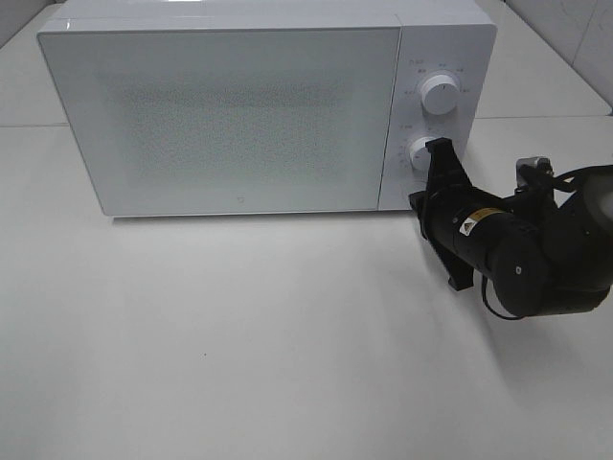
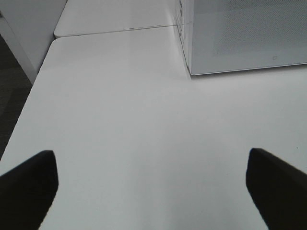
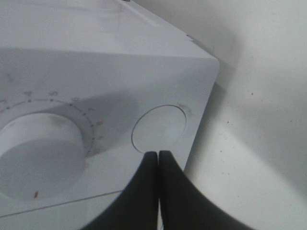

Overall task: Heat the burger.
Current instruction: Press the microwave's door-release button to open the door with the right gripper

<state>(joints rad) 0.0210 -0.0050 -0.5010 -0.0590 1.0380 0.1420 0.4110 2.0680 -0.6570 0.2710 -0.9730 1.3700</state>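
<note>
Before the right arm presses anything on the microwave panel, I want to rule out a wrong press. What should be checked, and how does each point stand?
1. Right fingers shut into one pressing tip: ok.
2. Tip on the round button, not the dial: cannot tell; it shows at the button's edge, contact unclear.
3. Dial clear of the fingers: ok.
4. Microwave door closed: ok.
5. Burger inside: cannot tell; no view shows it.
6. Left fingers open, over bare table, away from the microwave: ok.
</note>
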